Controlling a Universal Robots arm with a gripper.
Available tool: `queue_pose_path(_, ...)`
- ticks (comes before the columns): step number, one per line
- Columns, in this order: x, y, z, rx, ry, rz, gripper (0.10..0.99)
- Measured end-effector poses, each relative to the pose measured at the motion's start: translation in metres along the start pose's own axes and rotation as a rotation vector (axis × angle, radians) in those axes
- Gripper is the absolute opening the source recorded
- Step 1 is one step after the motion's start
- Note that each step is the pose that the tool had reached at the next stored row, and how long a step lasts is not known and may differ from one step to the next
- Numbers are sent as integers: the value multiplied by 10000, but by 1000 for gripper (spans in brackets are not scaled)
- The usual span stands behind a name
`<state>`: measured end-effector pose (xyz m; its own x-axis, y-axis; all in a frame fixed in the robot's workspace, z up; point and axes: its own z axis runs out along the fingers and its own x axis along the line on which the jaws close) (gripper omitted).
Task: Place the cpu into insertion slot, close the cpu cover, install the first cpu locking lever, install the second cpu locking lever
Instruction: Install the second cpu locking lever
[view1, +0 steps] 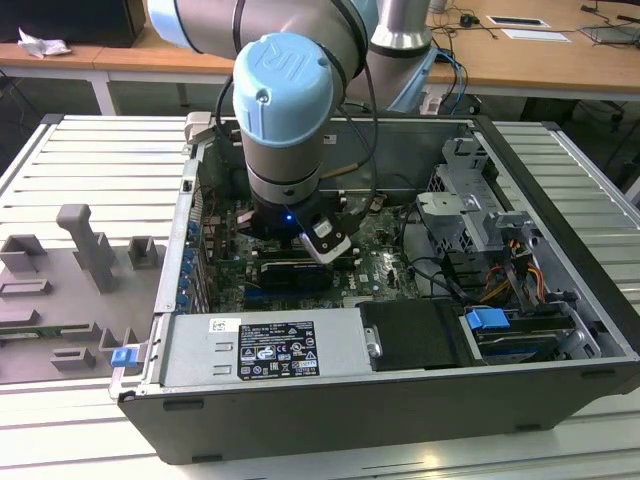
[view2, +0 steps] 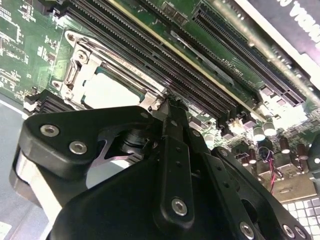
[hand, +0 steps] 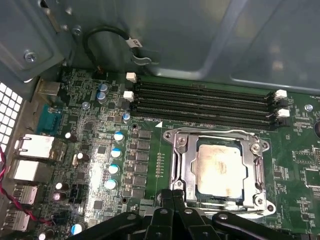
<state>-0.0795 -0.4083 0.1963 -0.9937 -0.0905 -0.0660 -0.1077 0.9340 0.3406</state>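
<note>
In the first wrist view the cpu (hand: 220, 170), a pale silvery square, lies in the insertion slot (hand: 264, 146) on the green motherboard. The cpu cover (hand: 215, 136), a silvery frame, lies flat around it. My gripper (hand: 172, 192) is shut with nothing between its black fingers, and its tips are at the socket's edge beside one corner. The second wrist view has the gripper (view2: 172, 102) from behind, its tip close to the cpu (view2: 107, 92) and the long memory slots (view2: 165, 55). In the exterior view the arm (view1: 285, 110) reaches down into the open computer case (view1: 560, 200).
Long black memory slots (hand: 205, 102) run beside the socket, and capacitors (hand: 116, 152) stand on its other side. A power supply (view1: 260, 345), a drive cage (view1: 470, 200) and cables (view1: 500, 280) crowd the case. Grey fixtures (view1: 90, 250) stand on the table at the exterior view's left.
</note>
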Motion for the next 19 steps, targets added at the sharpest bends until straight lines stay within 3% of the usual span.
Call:
queue_pose_path(11,44,-24,35,-219,-12,-33,106)
queue_pose_path(19,47,25,-95,-240,-14,-34,106)
